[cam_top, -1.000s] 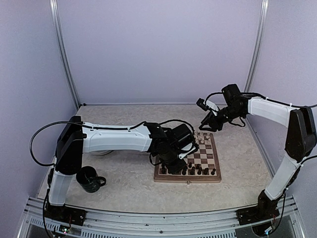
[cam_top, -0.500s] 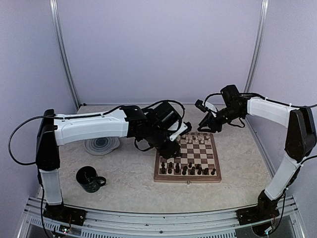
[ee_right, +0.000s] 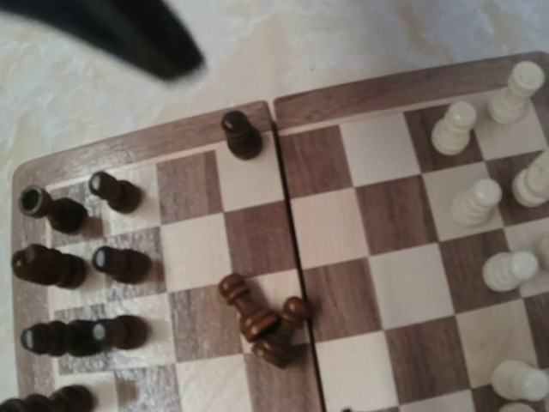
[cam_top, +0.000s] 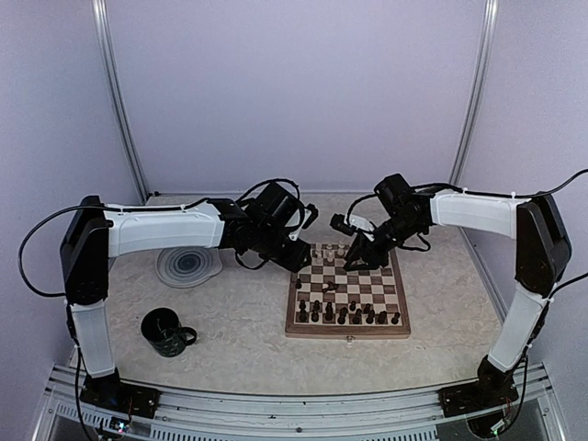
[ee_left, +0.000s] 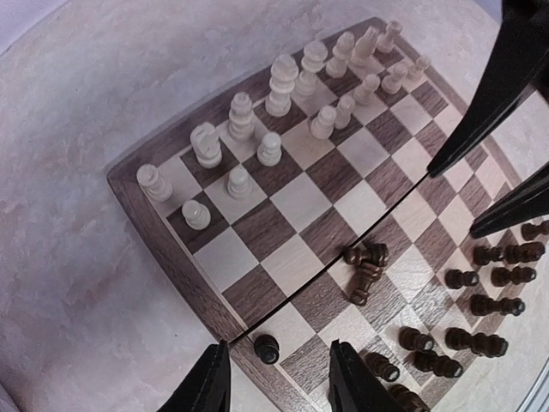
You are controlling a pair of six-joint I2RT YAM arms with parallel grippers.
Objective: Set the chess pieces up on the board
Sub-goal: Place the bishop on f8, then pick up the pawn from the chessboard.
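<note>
On the board [cam_top: 347, 334], right of centre on the table [cam_top: 230, 322]: cream chess pieces [ee_left: 283, 86] ranked along the far side, dark ones [ee_left: 480, 305] along the near side, bar a toppled dark heap [ee_left: 364, 268] mid-board and a lone dark pawn [ee_left: 267, 348] at the left rim. Holds nothing in the left gripper [ee_left: 278, 354], jaws moderately parted above that rim, apparently out of the way to leave room. Reaches in from the far right with the right gripper [ee_left: 455, 204], jaws likewise parted and empty above the heap, probably to stand those pieces upright.
</note>
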